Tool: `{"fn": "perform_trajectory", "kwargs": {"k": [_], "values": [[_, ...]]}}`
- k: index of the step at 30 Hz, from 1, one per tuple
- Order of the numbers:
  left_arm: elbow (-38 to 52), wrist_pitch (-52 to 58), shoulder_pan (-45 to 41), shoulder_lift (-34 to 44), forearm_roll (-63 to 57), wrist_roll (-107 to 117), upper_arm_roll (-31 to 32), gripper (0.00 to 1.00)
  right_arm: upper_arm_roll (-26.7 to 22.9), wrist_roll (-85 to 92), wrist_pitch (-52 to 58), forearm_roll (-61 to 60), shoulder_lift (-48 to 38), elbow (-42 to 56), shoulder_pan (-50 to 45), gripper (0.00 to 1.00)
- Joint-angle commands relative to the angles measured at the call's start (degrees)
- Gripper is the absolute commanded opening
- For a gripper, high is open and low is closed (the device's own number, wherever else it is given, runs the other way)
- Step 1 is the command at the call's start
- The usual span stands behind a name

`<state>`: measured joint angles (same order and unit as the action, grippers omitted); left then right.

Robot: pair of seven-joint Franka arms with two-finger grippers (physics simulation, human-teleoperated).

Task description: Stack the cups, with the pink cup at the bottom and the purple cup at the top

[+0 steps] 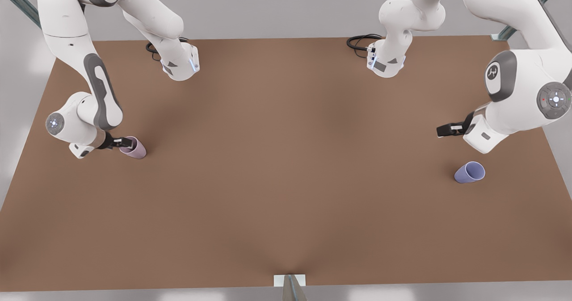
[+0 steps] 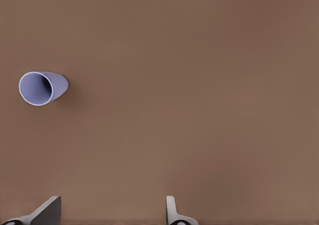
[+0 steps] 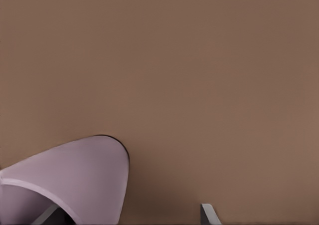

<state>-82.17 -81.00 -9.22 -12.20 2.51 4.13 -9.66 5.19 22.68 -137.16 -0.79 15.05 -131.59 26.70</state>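
The pink cup (image 1: 135, 149) stands upright near the front view's left edge, and it fills a corner of the right wrist view (image 3: 84, 177). My right gripper (image 1: 124, 143) (image 3: 127, 218) is open astride its rim, one finger inside the mouth and the other outside the wall. The purple cup (image 1: 469, 172) (image 2: 44, 88) stands upright at the front view's right. My left gripper (image 1: 443, 130) (image 2: 110, 216) hovers open over bare table, behind the purple cup and apart from it, with nothing between its fingers.
The brown table (image 1: 286, 158) spans the scene between the two cups. Black cables (image 1: 359, 42) lie by the arm bases along the back edge. A small white bracket (image 1: 289, 280) sits at the middle of the front edge.
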Motion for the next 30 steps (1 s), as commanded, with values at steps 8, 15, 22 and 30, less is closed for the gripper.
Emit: {"fn": "perform_trajectory", "kwargs": {"k": [8, 15, 22, 30], "values": [[0.4, 0.1, 0.1, -0.3, 0.0, -0.1, -0.3, 1.0, 0.2, -0.1, 1.6, 0.0, -1.8, 0.8, -0.5, 0.44], [1.0, -0.7, 0.0, -0.9, 0.0, -0.1, -0.3, 1.0, 0.2, -0.2, 1.2, -0.1, -1.4, 0.7, -0.5, 0.43], [1.1, -0.6, 0.0, -1.7, 0.0, -0.1, -0.3, 1.0, 0.2, -0.2, 0.8, -0.2, -1.2, 0.8, -0.6, 0.3], [0.5, 2.3, 0.0, -1.4, 0.0, 0.0, -0.2, 1.0, 0.5, -0.3, 1.0, -0.5, -1.3, 0.8, -0.7, 0.21]]}}
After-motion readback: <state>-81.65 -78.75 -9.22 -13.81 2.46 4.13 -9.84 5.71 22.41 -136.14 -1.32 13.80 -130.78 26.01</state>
